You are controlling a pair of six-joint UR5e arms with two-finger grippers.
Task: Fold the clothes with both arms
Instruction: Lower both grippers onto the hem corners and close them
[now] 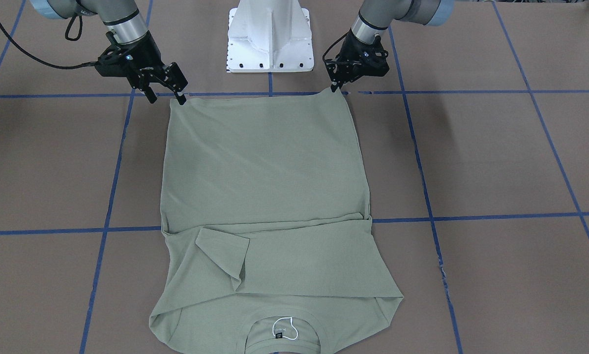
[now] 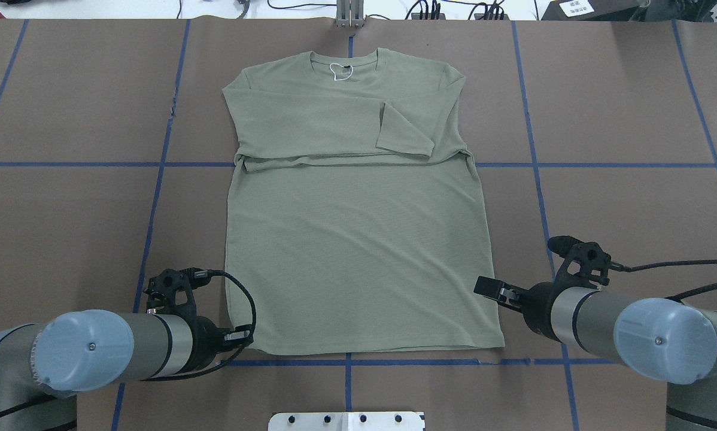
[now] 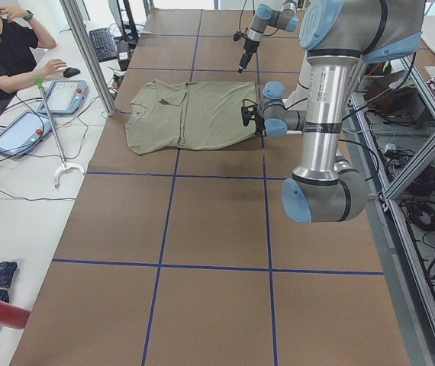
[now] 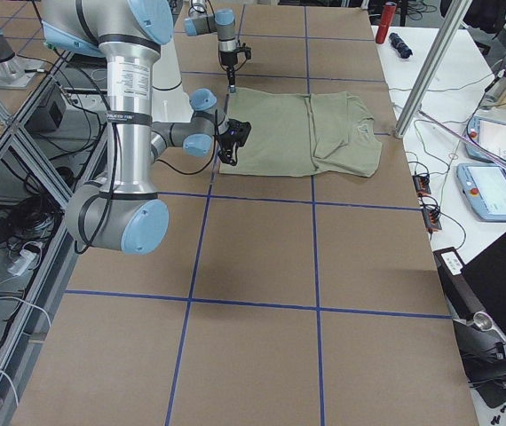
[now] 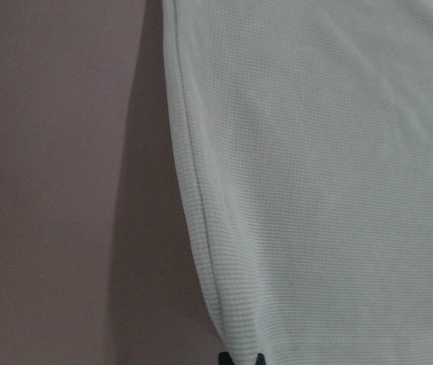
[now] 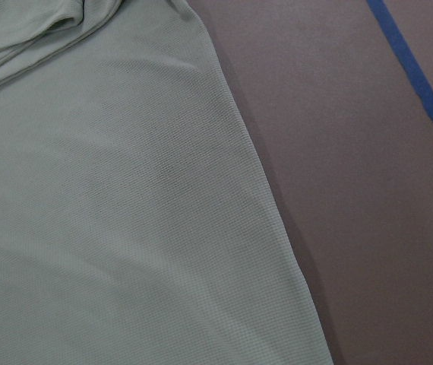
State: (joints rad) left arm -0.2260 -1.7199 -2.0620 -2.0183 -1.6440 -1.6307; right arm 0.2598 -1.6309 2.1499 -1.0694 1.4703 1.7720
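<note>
The pale sage-green shirt (image 1: pixel 265 162) lies flat on the brown table, collar and white tag loop (image 1: pixel 284 328) away from me, both sleeves folded across the chest. It also shows in the overhead view (image 2: pixel 358 239). My left gripper (image 1: pixel 333 89) sits at the hem corner on my left, its fingers close together on the fabric edge; the wrist view shows its tips (image 5: pixel 241 357) at that corner. My right gripper (image 1: pixel 166 98) is open at the other hem corner, one finger (image 1: pixel 181 100) at the fabric's edge, nothing held. Its wrist view shows the shirt's edge beside the table and a blue tape line.
The white pedestal (image 1: pixel 270 39) stands just behind the hem. Blue tape lines (image 1: pixel 471 216) grid the brown table. An operator (image 3: pixel 4 46) sits at a side desk beyond the collar end, with tablets (image 3: pixel 69 95) and a metal pole (image 3: pixel 88 53).
</note>
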